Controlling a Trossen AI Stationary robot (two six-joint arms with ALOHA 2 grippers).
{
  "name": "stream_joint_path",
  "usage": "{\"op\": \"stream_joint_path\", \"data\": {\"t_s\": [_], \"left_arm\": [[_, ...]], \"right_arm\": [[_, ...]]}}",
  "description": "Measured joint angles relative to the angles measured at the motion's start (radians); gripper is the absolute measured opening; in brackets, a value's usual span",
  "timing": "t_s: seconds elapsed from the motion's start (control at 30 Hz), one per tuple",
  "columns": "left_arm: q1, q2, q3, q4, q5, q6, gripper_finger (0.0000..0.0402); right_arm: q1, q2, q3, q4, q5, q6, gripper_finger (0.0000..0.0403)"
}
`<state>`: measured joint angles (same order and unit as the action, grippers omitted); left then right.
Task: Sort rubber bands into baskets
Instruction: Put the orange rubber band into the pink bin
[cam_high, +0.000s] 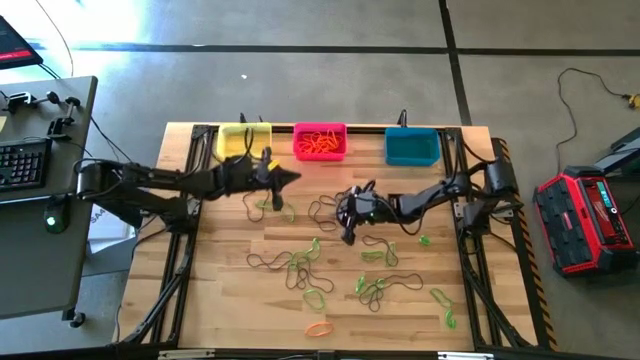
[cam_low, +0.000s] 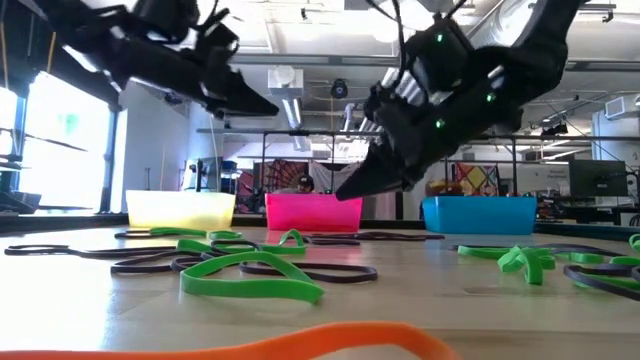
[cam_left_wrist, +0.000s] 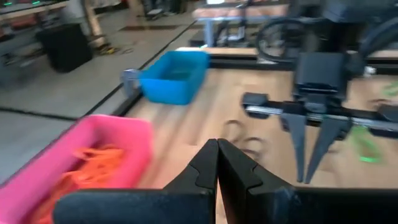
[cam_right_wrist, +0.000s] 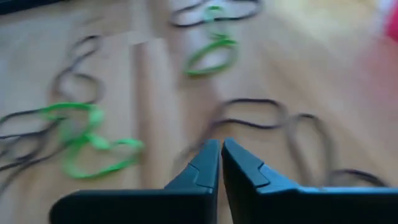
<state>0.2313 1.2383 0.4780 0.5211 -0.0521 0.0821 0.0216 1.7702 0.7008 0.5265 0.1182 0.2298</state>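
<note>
right gripper (cam_high: 347, 236), fingers clenched and empty, hangs over dark rubber bands (cam_high: 325, 212) in front of the pink basket (cam_high: 320, 143); left gripper (cam_high: 292, 177) clenched, farther.

**Count of baskets, bands and arms**

Three baskets line the upper edge of the table in the high view: one yellow basket (cam_high: 243, 141), one pink basket (cam_high: 320, 141), one teal basket (cam_high: 412, 147). Orange bands (cam_high: 319, 143) fill the pink one, too tangled to count. One loose orange band (cam_high: 320, 328) lies at the bottom centre. Green bands (cam_high: 372, 288) number roughly ten; dark bands (cam_high: 268, 262) roughly eight. Two arms.
</note>
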Motion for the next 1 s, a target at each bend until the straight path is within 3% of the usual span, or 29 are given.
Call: {"op": "stream_joint_path", "data": {"t_s": [0.33,0.63,1.0], "left_arm": [[-0.207,-0.007,-0.157,0.242,-0.078,-0.046,0.0],[-0.277,-0.007,-0.158,0.241,-0.116,-0.036,0.0],[-0.281,-0.007,-0.158,0.249,-0.142,-0.049,0.0]], "right_arm": [[0.173,0.0,0.151,-0.265,-0.033,0.031,0.0094],[0.337,0.0,0.183,-0.293,-0.173,0.086,0.0096],[0.477,0.09,0.212,-0.181,-0.163,0.368,0.0096]]}}
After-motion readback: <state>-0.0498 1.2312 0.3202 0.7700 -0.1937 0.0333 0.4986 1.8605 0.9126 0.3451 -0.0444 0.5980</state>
